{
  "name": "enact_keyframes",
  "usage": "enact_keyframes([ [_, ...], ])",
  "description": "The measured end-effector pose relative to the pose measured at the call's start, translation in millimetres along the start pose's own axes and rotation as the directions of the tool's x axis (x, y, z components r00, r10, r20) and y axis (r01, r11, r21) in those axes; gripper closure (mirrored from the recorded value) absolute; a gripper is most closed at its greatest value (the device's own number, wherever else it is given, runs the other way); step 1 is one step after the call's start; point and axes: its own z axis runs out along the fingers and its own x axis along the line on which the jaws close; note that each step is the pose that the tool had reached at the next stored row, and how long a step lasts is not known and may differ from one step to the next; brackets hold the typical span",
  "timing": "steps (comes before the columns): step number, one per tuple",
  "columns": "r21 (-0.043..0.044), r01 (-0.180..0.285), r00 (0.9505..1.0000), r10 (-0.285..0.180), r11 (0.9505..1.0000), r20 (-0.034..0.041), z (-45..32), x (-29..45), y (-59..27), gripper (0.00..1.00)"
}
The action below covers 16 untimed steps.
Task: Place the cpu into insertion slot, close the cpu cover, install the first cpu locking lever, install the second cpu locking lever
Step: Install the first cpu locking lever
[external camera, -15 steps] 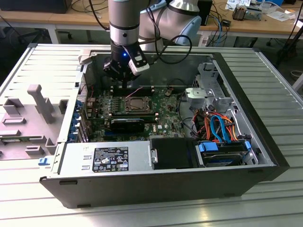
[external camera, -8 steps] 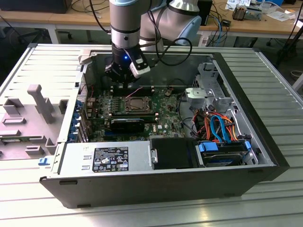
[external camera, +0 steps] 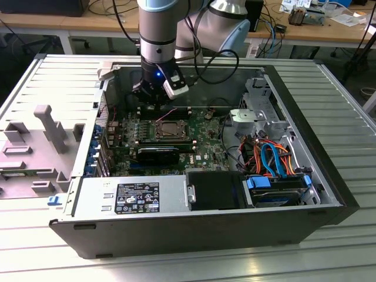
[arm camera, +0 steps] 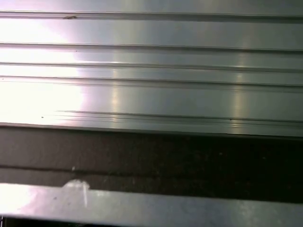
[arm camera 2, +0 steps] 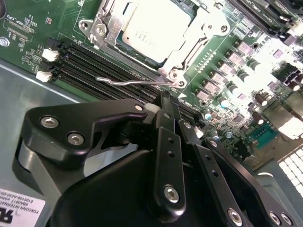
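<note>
Now you are looking at the cpu (arm camera 2: 154, 30) sitting in the slot (arm camera 2: 113, 40), with the cover (arm camera 2: 203, 30) lying closed around it, on the green motherboard (external camera: 205, 141) inside the open computer case (external camera: 329, 176). One thin wire lever (arm camera 2: 135, 81) is sticking out from the socket corner nearest the gripper, across the black memory slots (arm camera 2: 94, 66). Your gripper (arm camera 2: 165, 106) is hovering just above that lever, fingers (arm camera 2: 165, 111) drawn together and gripping nothing. The exterior view is showing the arm (external camera: 158, 29) reaching down at the case's far side.
</note>
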Motion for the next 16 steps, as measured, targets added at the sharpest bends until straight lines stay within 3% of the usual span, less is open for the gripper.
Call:
enact_keyframes([
  [16,0.0004,0.014,0.9999,-0.014,0.9999,-0.0006,9.7,-6.6,-1.1,0.89],
])
